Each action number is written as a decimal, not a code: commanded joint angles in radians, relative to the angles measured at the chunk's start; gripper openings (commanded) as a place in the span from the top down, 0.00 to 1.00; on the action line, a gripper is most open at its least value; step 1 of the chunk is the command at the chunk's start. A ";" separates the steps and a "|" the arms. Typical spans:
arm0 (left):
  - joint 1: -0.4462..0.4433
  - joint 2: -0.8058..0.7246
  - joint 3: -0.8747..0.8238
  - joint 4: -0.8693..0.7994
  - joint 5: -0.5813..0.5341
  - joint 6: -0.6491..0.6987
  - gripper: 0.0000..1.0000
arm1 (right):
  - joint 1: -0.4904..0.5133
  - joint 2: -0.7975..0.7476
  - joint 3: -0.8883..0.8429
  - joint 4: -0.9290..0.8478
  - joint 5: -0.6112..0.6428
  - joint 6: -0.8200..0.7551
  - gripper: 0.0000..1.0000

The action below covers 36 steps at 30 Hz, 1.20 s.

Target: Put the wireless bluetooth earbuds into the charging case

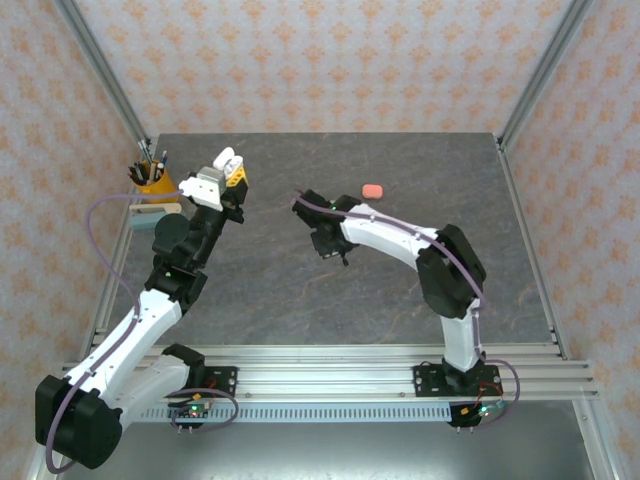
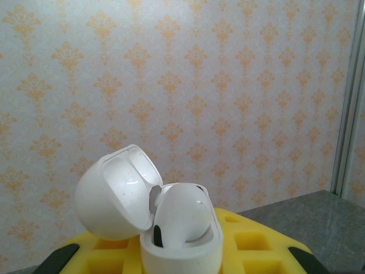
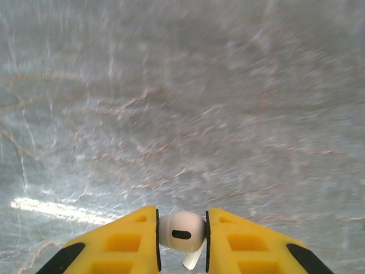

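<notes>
**A:** From above, where is the left pincer (image 1: 228, 172)?

**B:** It is raised over the far left of the grey surface (image 1: 400, 300), closed on the white case (image 1: 229, 158). The case's lid is up. A pen cup (image 1: 150, 180) stands just to its left, at the surface's edge.

**A:** And the right pincer (image 1: 331, 248)?

**B:** It is near the middle of the surface, pointing down. From this height I cannot tell what it carries. A pink case (image 1: 372, 190) lies beyond it, apart from both arms.

**A:** What does the left wrist camera show?

**B:** The left pincer (image 2: 179, 246) has the white case (image 2: 182, 251) clamped upright between its yellow fingers (image 2: 256, 242), against the patterned wall. The lid (image 2: 111, 194) hangs back to the left, hollow side showing. A rounded white shape with a dark slot sits in the base; it is an earbud.

**A:** And the right wrist camera?

**B:** The right pincer (image 3: 181, 225) is nearly closed, pinching a white earbud (image 3: 181, 231) between its yellow fingers (image 3: 134, 242). The bud's head faces the camera, showing a dark oval vent, and its stem points down. Beyond it lies the blurred grey surface (image 3: 182, 103).
</notes>
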 commanded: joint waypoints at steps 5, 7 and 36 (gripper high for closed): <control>0.011 -0.001 0.038 -0.001 0.061 -0.008 1.00 | -0.046 -0.133 0.187 -0.005 0.132 -0.022 0.76; 0.011 0.007 0.046 -0.007 0.085 -0.012 1.00 | -0.053 -0.147 0.260 -0.006 0.143 -0.049 0.76; -0.130 0.285 0.267 0.103 0.250 -0.076 1.00 | -0.057 -0.200 0.693 0.271 -0.153 -0.309 0.74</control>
